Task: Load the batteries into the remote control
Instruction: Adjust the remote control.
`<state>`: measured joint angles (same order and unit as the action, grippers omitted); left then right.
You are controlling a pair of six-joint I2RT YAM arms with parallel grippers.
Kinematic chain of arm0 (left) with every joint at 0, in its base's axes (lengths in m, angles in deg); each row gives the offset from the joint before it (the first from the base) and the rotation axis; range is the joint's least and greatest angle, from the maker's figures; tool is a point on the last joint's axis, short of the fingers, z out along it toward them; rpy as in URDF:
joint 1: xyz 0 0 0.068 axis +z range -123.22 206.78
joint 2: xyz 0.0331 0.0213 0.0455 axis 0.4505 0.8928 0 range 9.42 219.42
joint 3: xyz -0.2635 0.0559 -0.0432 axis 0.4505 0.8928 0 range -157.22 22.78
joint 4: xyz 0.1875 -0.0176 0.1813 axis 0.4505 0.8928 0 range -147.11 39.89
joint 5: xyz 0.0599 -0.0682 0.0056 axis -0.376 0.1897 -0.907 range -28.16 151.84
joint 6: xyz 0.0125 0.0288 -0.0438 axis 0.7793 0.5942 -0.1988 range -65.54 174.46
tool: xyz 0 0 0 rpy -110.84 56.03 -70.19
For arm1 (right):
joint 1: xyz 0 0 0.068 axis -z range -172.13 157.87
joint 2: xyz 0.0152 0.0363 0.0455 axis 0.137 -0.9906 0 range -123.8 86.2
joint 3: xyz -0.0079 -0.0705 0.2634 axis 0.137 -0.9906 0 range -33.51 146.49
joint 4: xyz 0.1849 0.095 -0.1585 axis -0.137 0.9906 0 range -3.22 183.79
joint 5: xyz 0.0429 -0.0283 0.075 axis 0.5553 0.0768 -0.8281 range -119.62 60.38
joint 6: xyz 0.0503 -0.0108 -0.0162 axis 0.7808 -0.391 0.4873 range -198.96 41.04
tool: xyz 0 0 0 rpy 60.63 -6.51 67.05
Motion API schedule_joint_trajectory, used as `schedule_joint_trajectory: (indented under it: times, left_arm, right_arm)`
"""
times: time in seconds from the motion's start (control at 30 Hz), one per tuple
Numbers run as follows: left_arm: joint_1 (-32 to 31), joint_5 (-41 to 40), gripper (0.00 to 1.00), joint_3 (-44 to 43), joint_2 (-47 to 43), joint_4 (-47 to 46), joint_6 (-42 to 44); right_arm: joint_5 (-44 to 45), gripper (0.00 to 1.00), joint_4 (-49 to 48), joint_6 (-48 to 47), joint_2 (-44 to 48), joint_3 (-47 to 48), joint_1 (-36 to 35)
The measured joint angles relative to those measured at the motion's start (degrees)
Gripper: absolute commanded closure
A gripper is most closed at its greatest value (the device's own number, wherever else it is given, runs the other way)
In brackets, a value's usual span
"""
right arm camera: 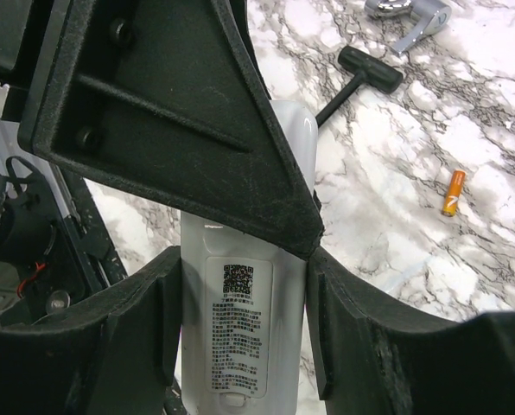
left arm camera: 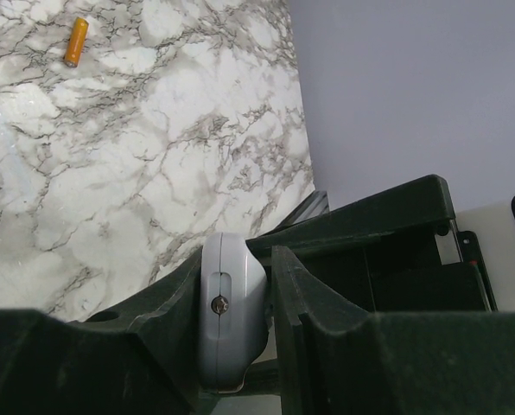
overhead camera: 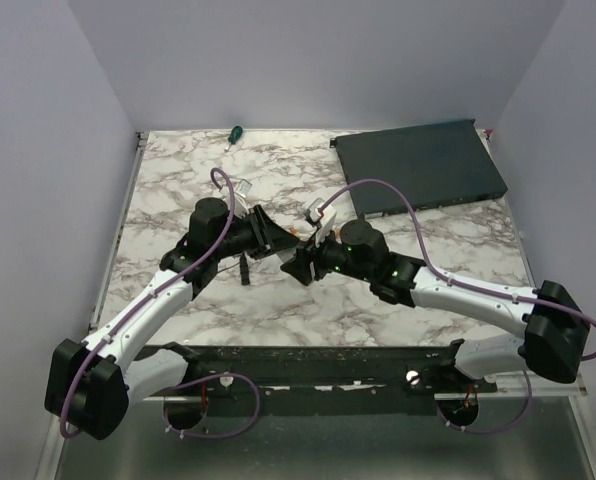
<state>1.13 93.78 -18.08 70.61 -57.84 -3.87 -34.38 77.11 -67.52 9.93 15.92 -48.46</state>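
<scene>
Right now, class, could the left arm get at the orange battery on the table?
Probably not yet: the left claw is busy, part open at the end of the remote. The battery itself lies open on the table, nothing covering it.

The only marking sits on the back of the remote: a white label stuck lengthwise on its shell. A black QR code is printed at the top of the label. Below the code run many short rows of fine black print, perhaps Chinese characters, too small and blurred to read. No word, brand or number can be made out.
</scene>
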Motion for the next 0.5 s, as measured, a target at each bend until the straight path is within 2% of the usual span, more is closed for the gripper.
schedule_joint_trajectory:
  times: [0.5]
  left_arm:
    - [0.0,0.0,0.66,-0.7,-0.2,0.0,0.0]
  right_arm:
    - [1.7,0.88,1.2,0.4,2.3,-1.5,-0.2]
